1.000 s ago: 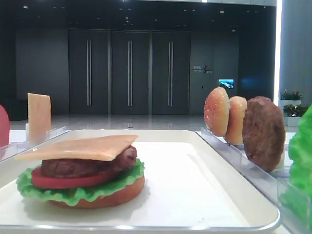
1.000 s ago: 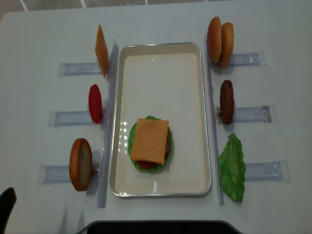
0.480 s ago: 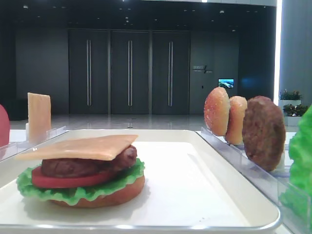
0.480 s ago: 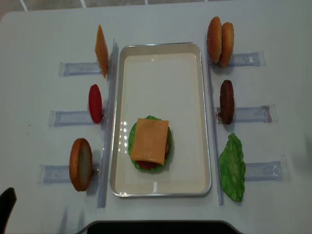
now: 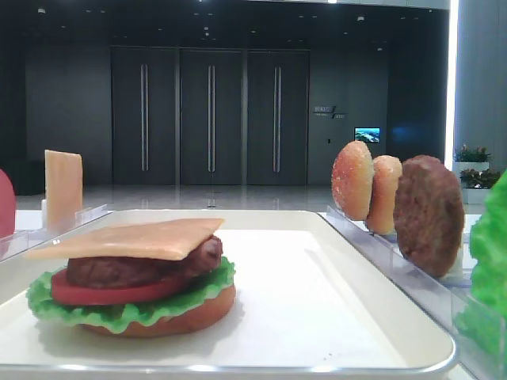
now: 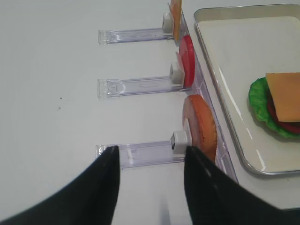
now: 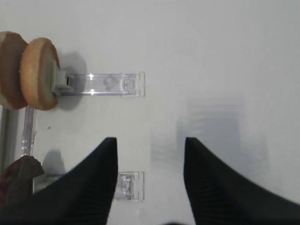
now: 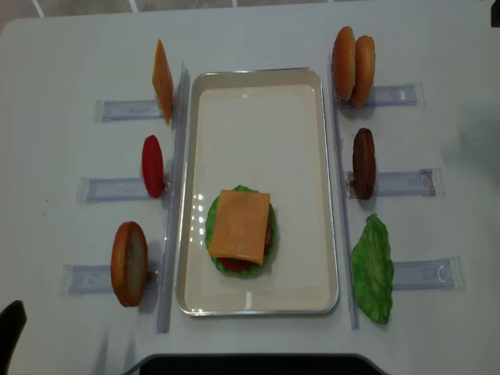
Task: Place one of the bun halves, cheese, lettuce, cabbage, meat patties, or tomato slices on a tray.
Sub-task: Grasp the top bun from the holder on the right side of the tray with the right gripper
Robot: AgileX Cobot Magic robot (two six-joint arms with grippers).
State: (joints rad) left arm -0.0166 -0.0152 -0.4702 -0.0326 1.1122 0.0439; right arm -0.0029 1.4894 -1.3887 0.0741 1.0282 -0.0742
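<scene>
On the white tray (image 8: 258, 101) stands a stack (image 8: 241, 232) with a yellow-orange cheese slice (image 5: 131, 237) on top. Under it lie a meat patty, a tomato slice, lettuce and a flat bun. The sesame-speckled bun half (image 8: 342, 62) stands in the far right rack beside a paler bun (image 7: 40, 72). My right gripper (image 7: 150, 140) is open above bare table, right of that rack, with nothing between its fingers. My left gripper (image 6: 152, 150) is also open and empty. It hovers over the near left rack, left of an orange-brown bun (image 6: 201, 126).
The left racks also hold a tomato slice (image 8: 152, 166) and a cheese slice (image 8: 162, 82). The right racks hold a meat patty (image 8: 363, 162) and a lettuce leaf (image 8: 372, 268). Long clear rails (image 8: 173, 195) run along both sides of the tray.
A dark bit of the right arm has appeared at the overhead view's top right corner, and its faint shadow has shifted toward the far side. The food and the left arm have not moved.
</scene>
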